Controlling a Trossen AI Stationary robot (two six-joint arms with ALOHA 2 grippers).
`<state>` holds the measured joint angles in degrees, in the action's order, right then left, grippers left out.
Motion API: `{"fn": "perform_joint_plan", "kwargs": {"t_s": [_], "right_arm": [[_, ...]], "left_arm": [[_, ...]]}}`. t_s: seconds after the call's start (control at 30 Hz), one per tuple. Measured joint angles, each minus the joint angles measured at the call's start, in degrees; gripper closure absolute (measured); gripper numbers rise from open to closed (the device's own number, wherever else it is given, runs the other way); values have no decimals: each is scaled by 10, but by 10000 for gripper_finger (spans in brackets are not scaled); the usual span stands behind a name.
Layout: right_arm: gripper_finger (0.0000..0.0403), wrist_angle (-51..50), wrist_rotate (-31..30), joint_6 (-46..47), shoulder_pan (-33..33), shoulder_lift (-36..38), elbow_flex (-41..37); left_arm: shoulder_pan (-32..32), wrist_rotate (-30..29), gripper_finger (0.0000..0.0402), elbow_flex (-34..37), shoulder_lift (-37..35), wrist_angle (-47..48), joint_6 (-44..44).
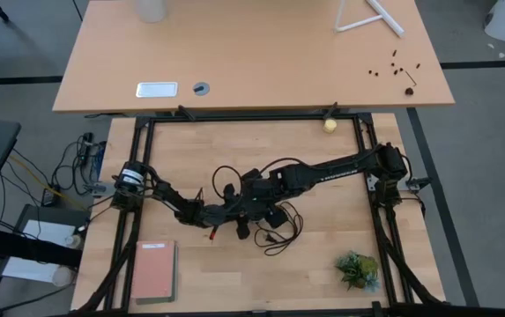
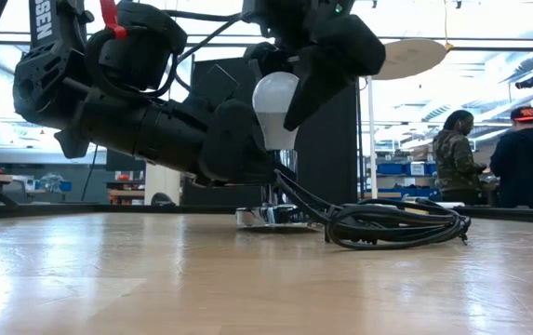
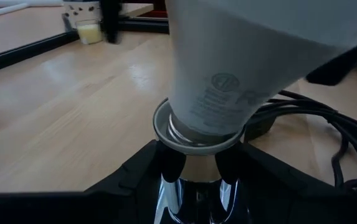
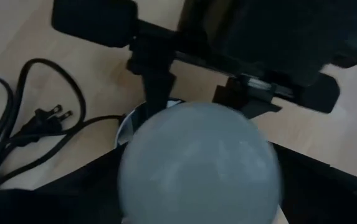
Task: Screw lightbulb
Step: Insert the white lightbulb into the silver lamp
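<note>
Between the right gripper's [image 2: 280,102] spread fingers, the lightbulb [image 2: 274,107], base in the socket [image 3: 194,134], left gripper [image 3: 197,180] clamping that socket.

white bulb, black arms, pale wood

frosted white lightbulb [image 2: 275,110] with grey print near its base. shiny silver socket [image 3: 194,190]. black cord [image 2: 392,224]. pale wooden bench [image 1: 323,273]. salmon-pink book [image 1: 155,270] at its near left corner, green plant [image 1: 358,269] at near right.
</note>
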<state>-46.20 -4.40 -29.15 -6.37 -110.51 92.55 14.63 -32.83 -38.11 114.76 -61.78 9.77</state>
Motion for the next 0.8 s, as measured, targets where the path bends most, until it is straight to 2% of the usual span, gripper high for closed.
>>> {"fn": "perform_joint_plan", "kwargs": {"t_s": [0.47, 0.8], "right_arm": [[80, 16, 26, 28, 12, 0, 0], [79, -5, 14, 102, 12, 0, 0]], "left_arm": [[0, 6, 213, 0, 0, 0, -5], [0, 5, 213, 0, 0, 0, -5]]}}
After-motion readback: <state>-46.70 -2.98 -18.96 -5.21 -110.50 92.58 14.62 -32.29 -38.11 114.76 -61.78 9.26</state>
